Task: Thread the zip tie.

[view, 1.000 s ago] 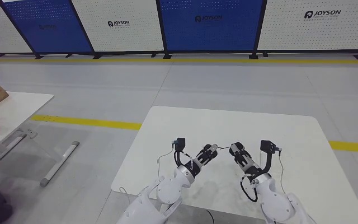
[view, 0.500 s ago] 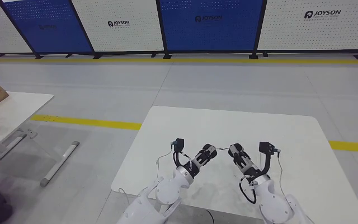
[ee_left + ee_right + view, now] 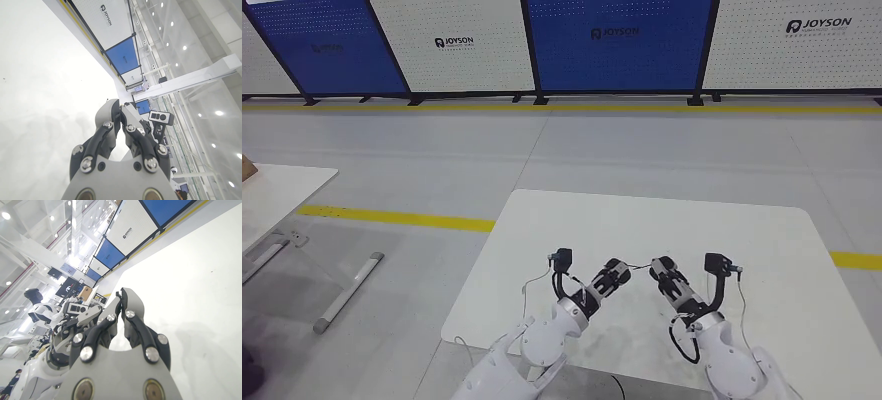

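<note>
Both pairs of jaws are pressed together, and here we are. The left gripper (image 3: pixel 623 267) and the right gripper (image 3: pixel 657 266) face each other tip to tip, just below the centre of the top view. Each nips one end of the thin black plastic zip tie (image 3: pixel 640 265), which spans the small gap between them over the white rectangular table (image 3: pixel 662 215).

Our count: two grippers, one zip tie, one work table. Around them we have a second white table (image 3: pixel 287 185) at the left edge of the frame. A grey metal bar (image 3: pixel 347 292) lies on the floor below it. There are two yellow floor lines (image 3: pixel 392 217), and along the top a row of wall panels, two blue (image 3: pixel 617 45) and the others white (image 3: pixel 452 45).

In the top view, the dark fingers cover the spots where the tie's ends are pinched.

Up close, the left wrist view gives us grey fingers (image 3: pixel 105 113) meeting at the tips. The right gripper sits just behind them, partly hidden, with a black wrist camera (image 3: pixel 160 118) beyond. The right wrist view shows its own tips closed, and a short black stub (image 3: pixel 117 293) pokes out beside them. We cannot tell whether that is the tie. That view also brings in a brown cardboard box (image 3: pixel 86 294) far off in the room.
</note>
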You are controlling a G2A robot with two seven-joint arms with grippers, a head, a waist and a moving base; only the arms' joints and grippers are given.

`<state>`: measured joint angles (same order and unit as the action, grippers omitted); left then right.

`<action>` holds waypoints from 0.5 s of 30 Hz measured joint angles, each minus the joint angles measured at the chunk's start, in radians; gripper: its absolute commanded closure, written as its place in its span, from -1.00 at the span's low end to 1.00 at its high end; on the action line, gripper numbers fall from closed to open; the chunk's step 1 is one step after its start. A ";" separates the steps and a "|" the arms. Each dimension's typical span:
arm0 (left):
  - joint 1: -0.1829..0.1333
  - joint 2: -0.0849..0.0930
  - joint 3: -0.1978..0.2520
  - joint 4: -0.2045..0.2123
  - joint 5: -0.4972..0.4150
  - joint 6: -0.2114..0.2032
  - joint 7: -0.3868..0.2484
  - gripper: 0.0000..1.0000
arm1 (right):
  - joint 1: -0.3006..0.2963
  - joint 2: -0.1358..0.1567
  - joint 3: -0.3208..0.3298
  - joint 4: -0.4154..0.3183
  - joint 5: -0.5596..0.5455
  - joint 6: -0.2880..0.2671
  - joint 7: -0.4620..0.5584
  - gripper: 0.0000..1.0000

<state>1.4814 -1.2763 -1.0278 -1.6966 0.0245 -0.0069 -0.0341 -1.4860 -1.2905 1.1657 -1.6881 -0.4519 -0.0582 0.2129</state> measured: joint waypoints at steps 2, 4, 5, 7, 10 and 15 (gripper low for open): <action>0.001 -0.002 -0.003 -0.004 -0.017 -0.006 0.016 1.00 | -0.004 0.001 0.003 -0.001 -0.003 -0.006 -0.001 -1.00; 0.003 -0.004 -0.006 -0.009 -0.044 -0.024 0.032 1.00 | -0.007 0.002 0.007 -0.001 -0.008 -0.009 -0.002 -1.00; 0.005 -0.005 -0.008 -0.012 -0.062 -0.036 0.036 1.00 | -0.008 0.002 0.009 0.000 -0.010 -0.009 -0.002 -1.00; 0.011 -0.007 -0.020 -0.019 -0.115 -0.064 0.036 1.00 | -0.011 0.003 0.014 0.005 -0.015 -0.002 -0.004 -1.00; 0.021 -0.007 -0.046 -0.031 -0.198 -0.098 0.035 1.00 | -0.008 0.003 0.019 0.018 -0.053 0.048 -0.026 -1.00; 0.028 -0.005 -0.065 -0.043 -0.268 -0.097 -0.015 1.00 | 0.010 -0.002 0.005 0.026 -0.079 0.121 -0.033 -1.00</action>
<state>1.5096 -1.2812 -1.0925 -1.7396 -0.2431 -0.1035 -0.0487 -1.4760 -1.2924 1.1702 -1.6624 -0.5312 0.0628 0.1801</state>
